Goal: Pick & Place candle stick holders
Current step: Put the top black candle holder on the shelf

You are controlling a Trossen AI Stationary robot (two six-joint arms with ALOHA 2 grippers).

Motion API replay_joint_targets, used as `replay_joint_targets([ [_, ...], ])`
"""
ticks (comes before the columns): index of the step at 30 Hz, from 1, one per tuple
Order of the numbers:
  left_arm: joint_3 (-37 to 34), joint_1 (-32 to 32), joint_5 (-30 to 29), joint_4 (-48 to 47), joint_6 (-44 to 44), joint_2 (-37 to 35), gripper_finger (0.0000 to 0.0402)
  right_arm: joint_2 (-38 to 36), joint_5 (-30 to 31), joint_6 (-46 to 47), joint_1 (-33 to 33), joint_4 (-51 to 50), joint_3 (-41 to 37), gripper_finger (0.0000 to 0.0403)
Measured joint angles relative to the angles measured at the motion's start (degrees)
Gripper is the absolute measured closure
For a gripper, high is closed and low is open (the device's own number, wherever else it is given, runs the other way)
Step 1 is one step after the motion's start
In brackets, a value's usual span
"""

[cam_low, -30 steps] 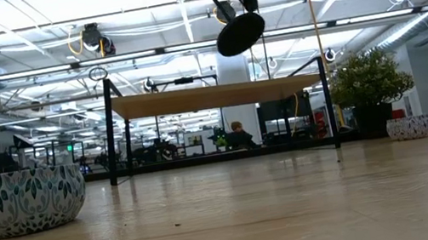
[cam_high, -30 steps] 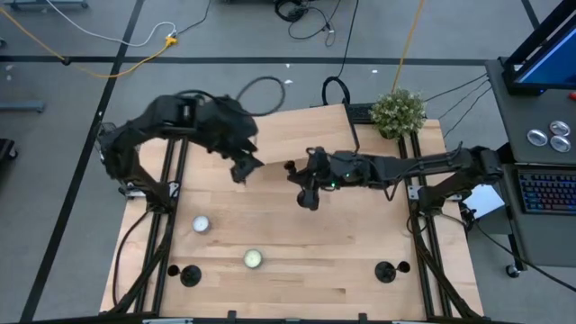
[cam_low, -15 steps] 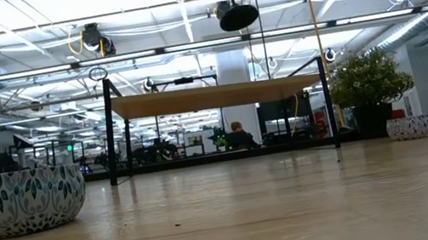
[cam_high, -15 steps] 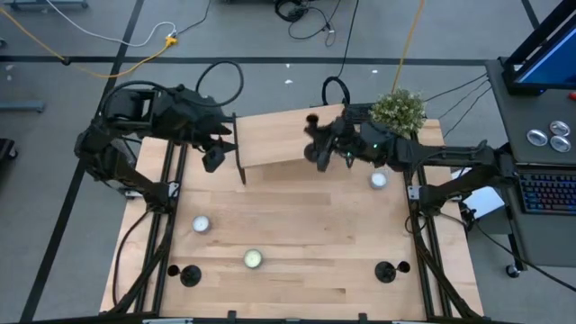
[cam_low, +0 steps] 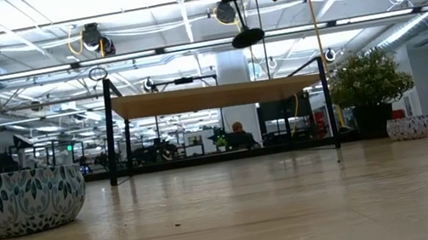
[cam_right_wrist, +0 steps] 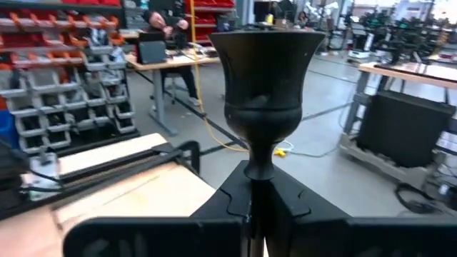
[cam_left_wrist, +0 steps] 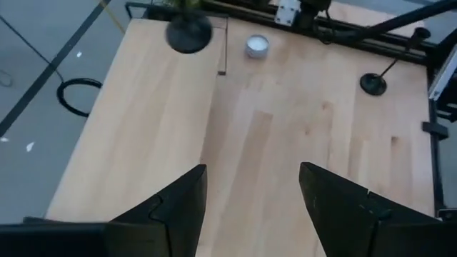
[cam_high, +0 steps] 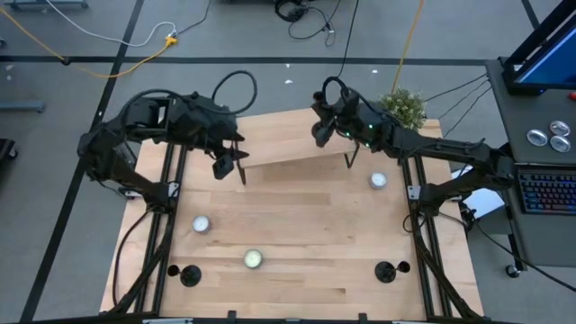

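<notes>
My right gripper (cam_high: 319, 130) is shut on a black candle stick holder (cam_right_wrist: 263, 78) high above the far part of a raised wooden shelf (cam_high: 288, 135). In the low view the holder's round base (cam_low: 247, 37) hangs well above the shelf top (cam_low: 210, 96). Two more black holders stand on their bases near the table's front edge, one left (cam_high: 189, 274) and one right (cam_high: 387, 270). My left gripper (cam_high: 225, 165) is open and empty, by the shelf's left end. Through its fingers (cam_left_wrist: 253, 207) I see bare table. My right gripper pinches the holder's thin stem (cam_right_wrist: 257, 175) just under the cup, between its two fingers. The fingers come at it about level, across the stem. The holder stands upright, cup up and base (cam_low: 247, 37) down, lifted clear of shelf and table.
Three round tealight candles stand on the table: left (cam_high: 201, 224), front middle (cam_high: 253, 259) and right (cam_high: 378, 180). A potted plant (cam_high: 398, 110) stands at the far right corner. The shelf stands on thin black legs (cam_low: 110, 132). Bare wood lies in the table's middle.
My right gripper has carried the holder from over the table's middle toward the far edge and upward, now above the shelf; the holder stays clear throughout. My left gripper has drawn back a little toward the table's left edge.
</notes>
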Motion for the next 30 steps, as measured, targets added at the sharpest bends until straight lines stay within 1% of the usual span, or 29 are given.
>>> replay_joint_targets([
  [5, -11.8, 1.4, 0.6, 8.0, -0.8, -7.4, 0.0172, 0.5, 0.0, 1.6, -3.7, 2.0, -2.0, 0.04],
  [8, -20.0, 2.8, 0.7, 13.5, -1.3, -13.8, 0.0172, 0.5, -0.2, 3.4, -5.8, 6.5, -4.4, 0.04],
  [11, -27.8, 4.6, 2.9, 18.7, -0.2, -20.1, 0.0172, 0.5, -1.5, 5.1, -7.4, 11.5, -6.7, 0.04],
  [13, -32.5, 6.2, 5.7, 22.5, 0.7, -23.8, 0.0172, 0.5, -3.0, 6.3, -8.1, 14.2, -8.2, 0.04],
  [17, -41.2, 9.6, 12.9, 29.0, 3.8, -31.0, 0.0172, 0.5, -3.0, 6.4, -8.7, 14.7, -10.0, 0.04],
  [20, -46.7, 12.2, 17.1, 31.9, 4.9, -34.7, 0.0172, 0.5, -3.1, 7.0, -9.3, 15.3, -11.1, 0.04],
  [23, -51.3, 14.6, 20.7, 34.5, 5.4, -37.3, 0.0172, 0.5, -3.0, 8.0, -9.4, 15.4, -12.0, 0.04],
  [28, -58.3, 18.8, 30.5, 42.7, 6.0, -40.5, 0.0172, 0.5, -3.0, 7.9, -9.4, 15.5, -12.6, 0.04],
  [30, -60.7, 20.4, 33.4, 45.9, 5.6, -41.5, 0.0172, 0.5, -2.9, 6.8, -9.6, 16.3, -12.6, 0.04],
])
